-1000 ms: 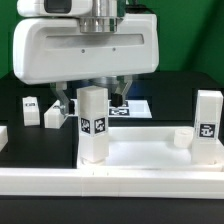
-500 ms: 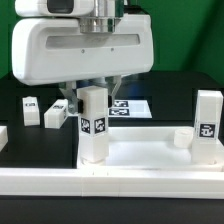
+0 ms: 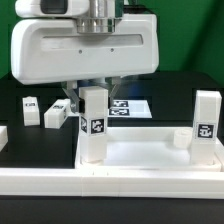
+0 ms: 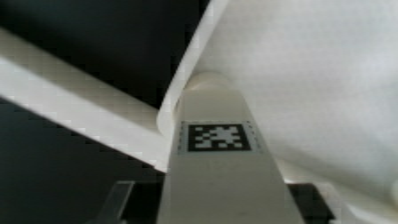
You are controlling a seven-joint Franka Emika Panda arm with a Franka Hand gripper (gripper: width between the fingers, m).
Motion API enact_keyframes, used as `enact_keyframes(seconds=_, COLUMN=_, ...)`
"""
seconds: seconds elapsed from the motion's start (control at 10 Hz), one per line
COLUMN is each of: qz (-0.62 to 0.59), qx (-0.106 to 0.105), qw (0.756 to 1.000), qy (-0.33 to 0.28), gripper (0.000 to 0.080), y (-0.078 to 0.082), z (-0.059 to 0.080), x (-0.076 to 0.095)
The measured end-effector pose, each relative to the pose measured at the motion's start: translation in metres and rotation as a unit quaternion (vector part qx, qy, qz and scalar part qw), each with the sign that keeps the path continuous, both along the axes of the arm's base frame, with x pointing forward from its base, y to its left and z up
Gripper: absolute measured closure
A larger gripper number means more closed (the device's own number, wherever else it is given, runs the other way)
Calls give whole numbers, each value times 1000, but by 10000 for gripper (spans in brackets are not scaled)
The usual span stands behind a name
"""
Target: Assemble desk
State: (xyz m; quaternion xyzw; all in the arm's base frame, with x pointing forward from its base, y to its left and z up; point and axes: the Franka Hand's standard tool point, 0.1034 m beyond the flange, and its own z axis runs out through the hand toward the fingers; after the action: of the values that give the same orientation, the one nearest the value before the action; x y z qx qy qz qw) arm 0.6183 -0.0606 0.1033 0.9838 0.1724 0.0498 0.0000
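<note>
The desk's white tabletop [image 3: 150,165] lies tray-like at the front, with a raised rim and round corner sockets. One white leg [image 3: 93,125] with a black-and-white tag stands upright in its corner at the exterior view's left. My gripper [image 3: 93,97] hangs straight above that leg and is shut on its top end. In the wrist view the leg [image 4: 217,165] runs between the two dark fingers [image 4: 125,200], with the tabletop [image 4: 311,80] beyond it. A second tagged leg [image 3: 207,125] stands at the corner on the exterior view's right.
Two more tagged white legs [image 3: 30,110] [image 3: 54,116] lie on the black table at the exterior view's left, behind the tabletop. The marker board [image 3: 132,107] lies flat behind the gripper. The arm's big white body hides the space above.
The fingers have closed in from wide apart onto the top of the left leg. The arm and the other parts have stayed where they were.
</note>
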Motion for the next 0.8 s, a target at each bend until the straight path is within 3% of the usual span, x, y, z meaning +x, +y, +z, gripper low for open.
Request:
enact_keyframes(seconds=0.5, qz=-213, qx=26, qw=977, qy=8, gripper=509, y=1, z=-1, x=0)
enact_keyframes(seconds=0.8, qz=-375, qx=44, qw=926, qy=8, gripper=509, y=2, z=-1, x=1)
